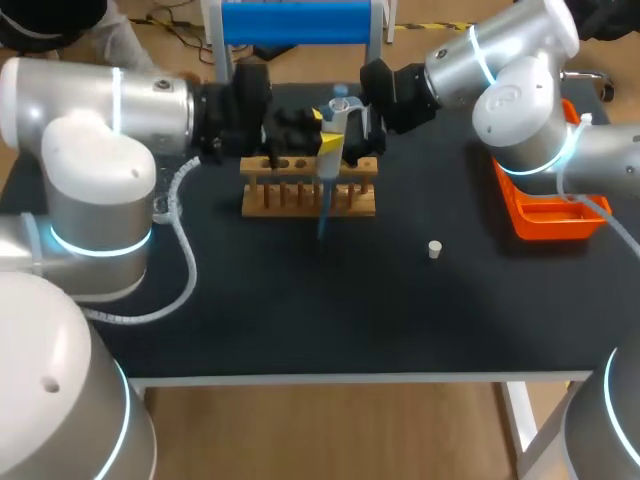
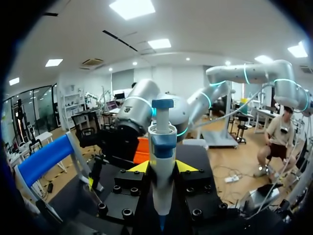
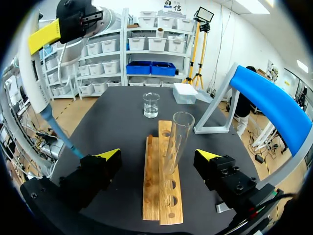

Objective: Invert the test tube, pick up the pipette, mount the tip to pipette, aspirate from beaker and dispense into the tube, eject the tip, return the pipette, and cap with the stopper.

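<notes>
My left gripper [image 2: 162, 167] is shut on the white and blue pipette [image 2: 162, 147], holding it upright above the wooden rack [image 1: 308, 188]. The pipette's blue tip [image 1: 323, 215] hangs down in front of the rack. A clear test tube [image 3: 175, 142] stands in the rack, mouth up. My right gripper [image 3: 159, 156] is open, one finger on each side of the tube and touching neither side. To the left of the rack stands the glass beaker [image 3: 151, 104]. The small white stopper [image 1: 434, 249] lies on the mat to the right of the rack.
A white tip box [image 3: 185, 92] sits behind the beaker. The blue-topped pipette stand [image 3: 264, 103] stands at the back of the table. An orange tray [image 1: 552, 220] is at the right edge. Both arms crowd the space over the rack.
</notes>
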